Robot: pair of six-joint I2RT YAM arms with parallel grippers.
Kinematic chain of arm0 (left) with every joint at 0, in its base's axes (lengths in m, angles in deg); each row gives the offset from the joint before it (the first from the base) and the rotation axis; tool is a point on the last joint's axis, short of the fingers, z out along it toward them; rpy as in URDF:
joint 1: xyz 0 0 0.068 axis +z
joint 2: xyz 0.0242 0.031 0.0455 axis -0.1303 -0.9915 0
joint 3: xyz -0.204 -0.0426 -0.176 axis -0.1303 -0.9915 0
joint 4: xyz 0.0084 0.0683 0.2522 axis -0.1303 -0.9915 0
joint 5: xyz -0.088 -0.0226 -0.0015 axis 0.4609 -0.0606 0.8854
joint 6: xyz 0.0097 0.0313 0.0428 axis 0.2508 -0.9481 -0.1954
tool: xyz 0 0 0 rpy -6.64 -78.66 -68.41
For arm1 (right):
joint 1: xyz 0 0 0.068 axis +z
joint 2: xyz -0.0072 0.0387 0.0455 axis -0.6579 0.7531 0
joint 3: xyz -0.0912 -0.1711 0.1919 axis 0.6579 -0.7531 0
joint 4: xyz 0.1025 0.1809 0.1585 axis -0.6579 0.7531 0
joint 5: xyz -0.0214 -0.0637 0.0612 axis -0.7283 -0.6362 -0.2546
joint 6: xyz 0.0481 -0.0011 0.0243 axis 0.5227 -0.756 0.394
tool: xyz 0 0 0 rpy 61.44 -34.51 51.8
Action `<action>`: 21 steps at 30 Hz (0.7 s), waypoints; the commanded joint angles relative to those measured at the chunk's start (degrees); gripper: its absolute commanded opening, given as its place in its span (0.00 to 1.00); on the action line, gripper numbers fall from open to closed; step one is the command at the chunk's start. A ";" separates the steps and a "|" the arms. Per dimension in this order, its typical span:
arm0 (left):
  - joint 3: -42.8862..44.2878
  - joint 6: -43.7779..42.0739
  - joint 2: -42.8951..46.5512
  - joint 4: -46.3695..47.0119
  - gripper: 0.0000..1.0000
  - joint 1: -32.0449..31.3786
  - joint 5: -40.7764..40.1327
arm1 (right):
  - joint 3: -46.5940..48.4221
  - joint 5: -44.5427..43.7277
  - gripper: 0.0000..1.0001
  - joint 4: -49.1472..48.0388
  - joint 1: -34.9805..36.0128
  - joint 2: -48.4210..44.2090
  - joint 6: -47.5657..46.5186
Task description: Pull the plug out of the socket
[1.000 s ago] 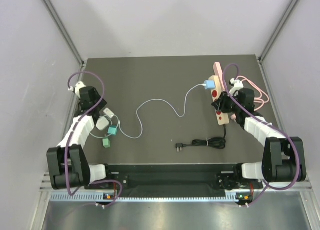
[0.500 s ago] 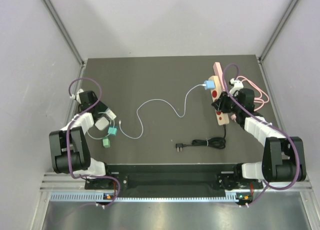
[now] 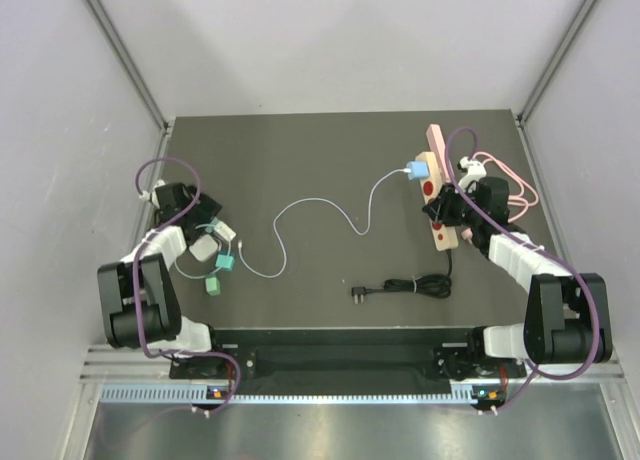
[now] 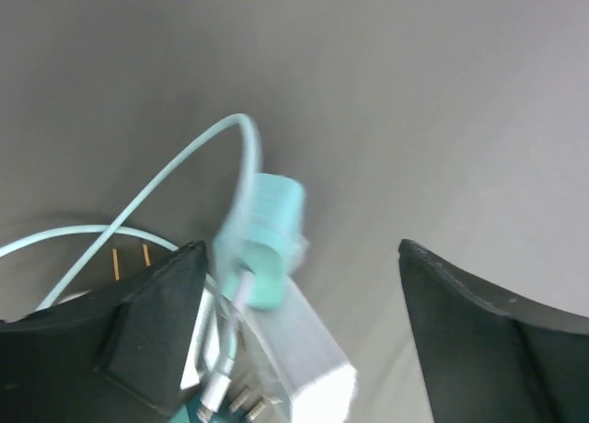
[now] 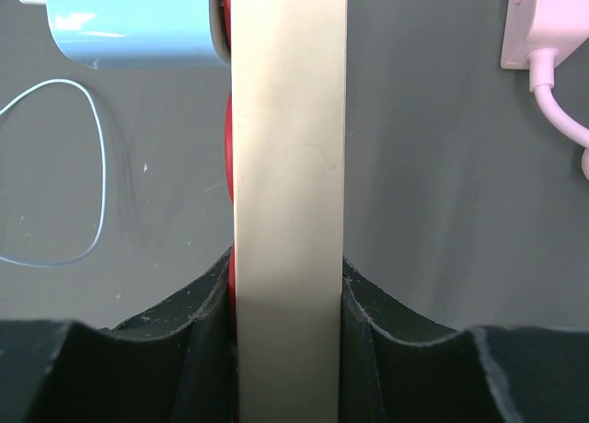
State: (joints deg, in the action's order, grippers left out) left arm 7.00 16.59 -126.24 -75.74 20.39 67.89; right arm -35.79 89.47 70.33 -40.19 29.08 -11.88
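The socket is a long pale pink power strip (image 3: 441, 198) at the right of the table. In the right wrist view it (image 5: 287, 156) runs straight up the middle. My right gripper (image 3: 447, 218) (image 5: 287, 299) is shut on the strip's near part, one finger on each long side. A light blue plug (image 3: 420, 169) (image 5: 138, 23) sits in the strip's left face, with a thin white cable (image 3: 320, 212) trailing left. My left gripper (image 3: 205, 224) (image 4: 302, 257) is open at the far left. A teal plug (image 4: 267, 239) and a white adapter (image 4: 308, 354) lie loose between its fingers.
White adapters (image 3: 204, 247) and teal plugs (image 3: 225, 263) lie with their cable beside the left gripper. A coiled black cord (image 3: 415, 285) lies near the front edge. A pink adapter (image 5: 543, 23) and pink cable (image 3: 510, 180) lie to the right of the strip.
My left arm moved down, then its gripper opened and let go of the white adapter. The right gripper and the strip have not moved.
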 commanded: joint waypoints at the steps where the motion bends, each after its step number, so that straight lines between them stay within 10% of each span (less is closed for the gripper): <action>1: 0.89 -0.73 6.54 0.96 0.91 0.45 0.07 | 3.10 1.98 0.00 -4.63 -0.42 -0.49 -0.86; 12: 5.37 -6.54 18.32 -4.14 0.93 0.54 3.75 | 2.66 4.26 0.00 -5.16 -0.51 -1.72 -1.56; 21: 5.29 -2.16 25.62 6.57 0.99 0.45 24.48 | 2.49 9.80 0.00 -5.51 -0.42 -1.72 -3.41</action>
State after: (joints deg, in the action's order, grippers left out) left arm 10.78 12.13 -102.99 -77.40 20.59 81.92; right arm -35.79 95.17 70.20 -40.19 29.08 -13.52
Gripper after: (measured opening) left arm 0.989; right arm 0.359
